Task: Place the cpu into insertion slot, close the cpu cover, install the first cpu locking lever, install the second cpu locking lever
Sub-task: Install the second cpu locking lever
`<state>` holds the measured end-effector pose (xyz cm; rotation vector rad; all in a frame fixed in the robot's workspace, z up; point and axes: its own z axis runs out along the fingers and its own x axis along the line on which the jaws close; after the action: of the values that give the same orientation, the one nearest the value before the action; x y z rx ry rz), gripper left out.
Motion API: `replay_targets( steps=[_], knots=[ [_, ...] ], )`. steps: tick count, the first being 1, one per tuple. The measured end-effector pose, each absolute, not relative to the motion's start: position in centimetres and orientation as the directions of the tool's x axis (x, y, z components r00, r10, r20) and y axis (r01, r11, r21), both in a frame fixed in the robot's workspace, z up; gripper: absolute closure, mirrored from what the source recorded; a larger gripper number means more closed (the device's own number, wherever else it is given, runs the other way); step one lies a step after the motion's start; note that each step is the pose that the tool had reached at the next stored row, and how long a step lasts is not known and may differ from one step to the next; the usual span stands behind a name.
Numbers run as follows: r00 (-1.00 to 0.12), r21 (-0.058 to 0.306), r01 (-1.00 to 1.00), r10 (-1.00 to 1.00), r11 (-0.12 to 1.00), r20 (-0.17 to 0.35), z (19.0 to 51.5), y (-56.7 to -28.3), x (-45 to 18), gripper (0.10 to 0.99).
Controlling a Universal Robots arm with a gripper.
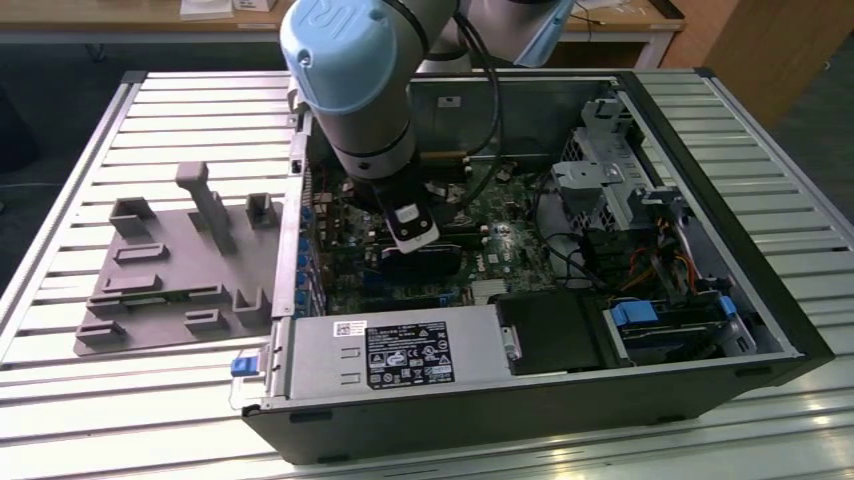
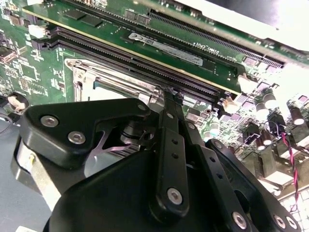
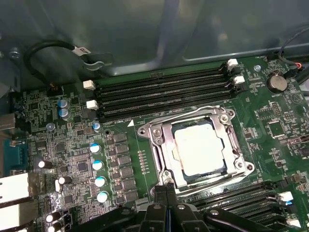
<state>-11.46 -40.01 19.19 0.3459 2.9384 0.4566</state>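
Gripper (image 3: 166,189) with its fingers (image 3: 163,193) pressed together, tips at the near edge of the insertion slot (image 3: 159,169), where the cpu (image 3: 199,149) lies seated under the closed cpu cover (image 3: 231,137), directly ahead of the fingertips.

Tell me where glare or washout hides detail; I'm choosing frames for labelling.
Second wrist view: the corner past the memory slots is blown out white, and the hand up close looks soft. First wrist view: the cpu top is washed pale, its surface unreadable. Exterior view: evenly lit, with mild sheen on the slatted table.
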Motion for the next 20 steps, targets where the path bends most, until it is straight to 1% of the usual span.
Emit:
replay_targets(
  steps=[20],
  knots=[
    [-0.962,0.314,0.202,0.248,0.928,-0.114,18.75,-39.75,-11.92,0.984]
  ],
)
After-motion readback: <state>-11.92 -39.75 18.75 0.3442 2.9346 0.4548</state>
